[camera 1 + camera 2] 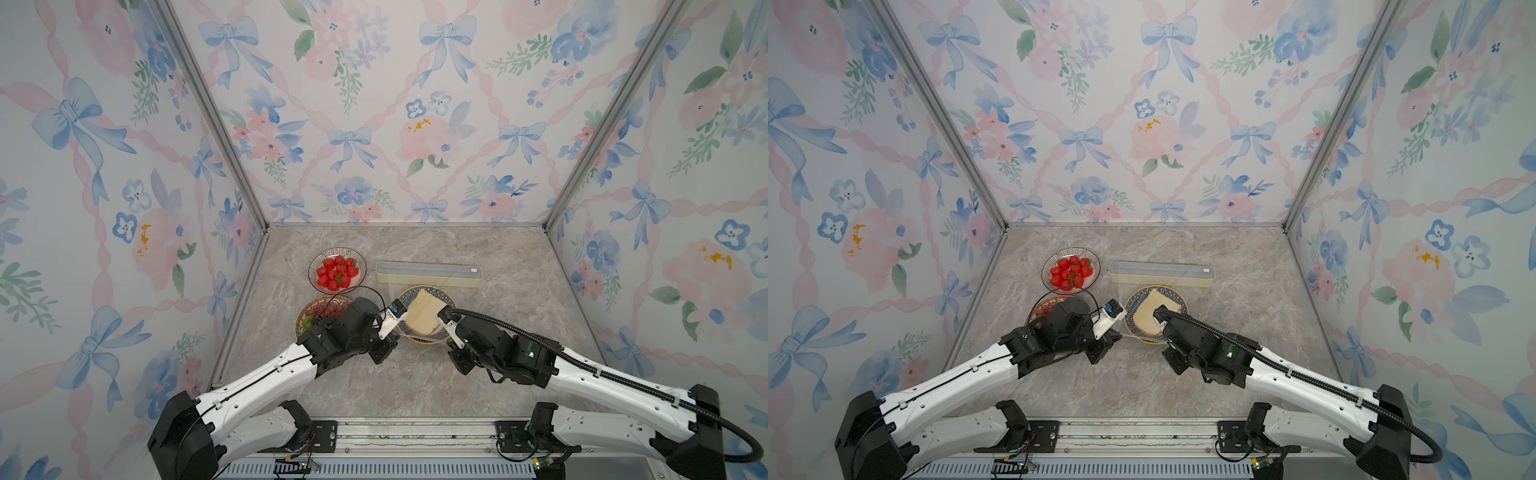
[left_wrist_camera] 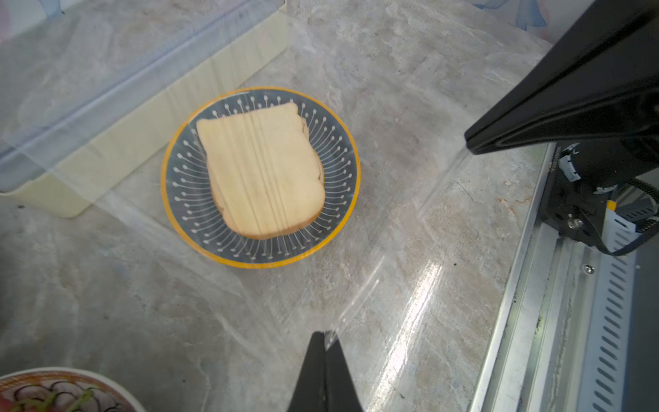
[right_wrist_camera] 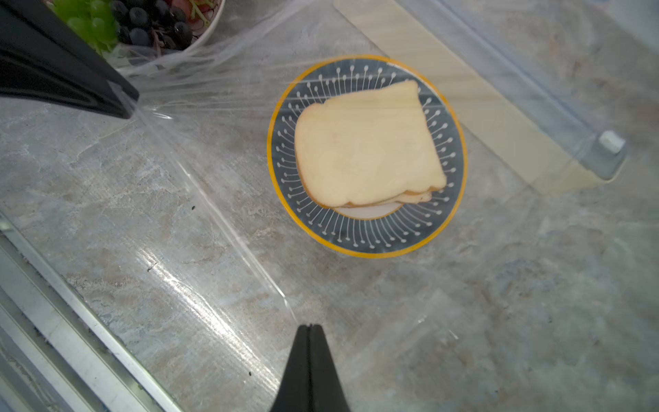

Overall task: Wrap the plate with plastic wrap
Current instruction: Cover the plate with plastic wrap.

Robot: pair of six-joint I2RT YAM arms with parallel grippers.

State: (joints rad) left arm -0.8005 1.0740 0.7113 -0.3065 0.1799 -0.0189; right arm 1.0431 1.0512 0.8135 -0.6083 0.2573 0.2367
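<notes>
My left gripper [image 2: 325, 336] and right gripper [image 3: 309, 327] each pinch the wrap [image 2: 303, 285], stretched over the plate [image 2: 178, 199] toward the table's [image 1: 415, 386] front edge

Prob. lab booth: wallpapered panels [image 1: 374, 124], rail [image 1: 415, 432].

Three walls papered with pale blue bows and pink flowers [image 1: 374, 104] enclose me, joined by grey metal corner posts [image 1: 213, 112]; below lies my grey-beige marbled tabletop [image 1: 519, 257].
</notes>
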